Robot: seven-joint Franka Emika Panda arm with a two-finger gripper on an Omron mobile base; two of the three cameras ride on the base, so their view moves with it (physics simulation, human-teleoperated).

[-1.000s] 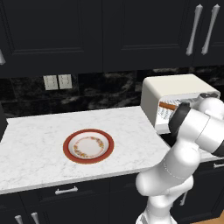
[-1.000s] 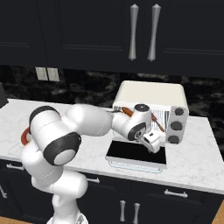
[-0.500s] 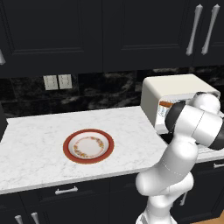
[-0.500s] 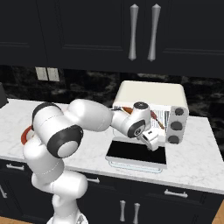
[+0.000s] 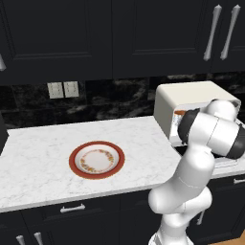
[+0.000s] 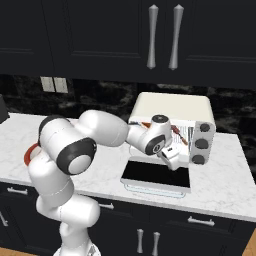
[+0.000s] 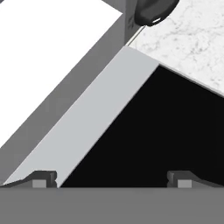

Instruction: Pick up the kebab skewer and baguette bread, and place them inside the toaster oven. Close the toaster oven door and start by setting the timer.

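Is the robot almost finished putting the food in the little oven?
Partly. The round red-rimmed plate is bare, and a reddish skewer shows inside the boxy cream-white toaster oven; the bread I cannot make out. Right now the open, empty hand hovers over the dark glass door, which lies folded down flat. Closing that door and turning a knob to set the timer remain.

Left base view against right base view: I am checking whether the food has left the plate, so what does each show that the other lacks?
The left base view alone shows the whole plate, bare of food. The right base view alone shows the toaster oven door folded down flat, three knobs, and the gripper over the door. Both share the toaster oven and marble counter.
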